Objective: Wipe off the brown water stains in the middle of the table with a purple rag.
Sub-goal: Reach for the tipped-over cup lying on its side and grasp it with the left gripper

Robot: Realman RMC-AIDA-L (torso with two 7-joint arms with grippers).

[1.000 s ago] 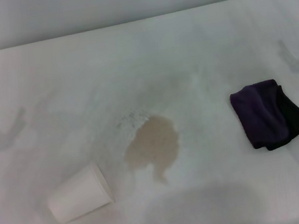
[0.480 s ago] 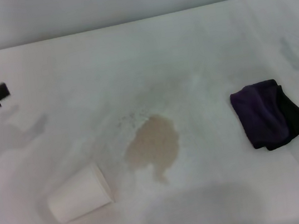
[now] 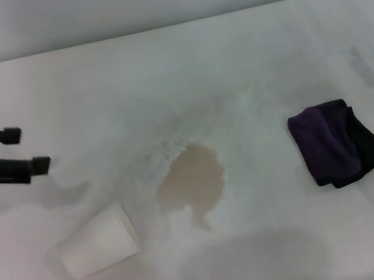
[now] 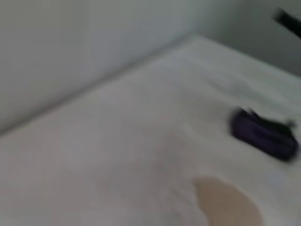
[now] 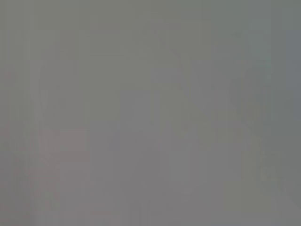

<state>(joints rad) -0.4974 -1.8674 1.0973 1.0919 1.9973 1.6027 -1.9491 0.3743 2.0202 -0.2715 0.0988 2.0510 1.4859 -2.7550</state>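
Left gripper hovers at the table's 9 o'clock edge, its 2 fingers spread apart, holding nothing. The brown water stains sit dead centre; the purple rag lies at 3 o'clock, untouched. The right gripper barely shows at the far right; it is open. Risk: the tipped paper cup lies near the left gripper, so a low sweep could knock it into the stain.

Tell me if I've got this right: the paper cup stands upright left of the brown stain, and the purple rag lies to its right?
Not quite. In the head view the paper cup lies on its side, not upright. It is left of the brown stain, and the purple rag lies to the right.
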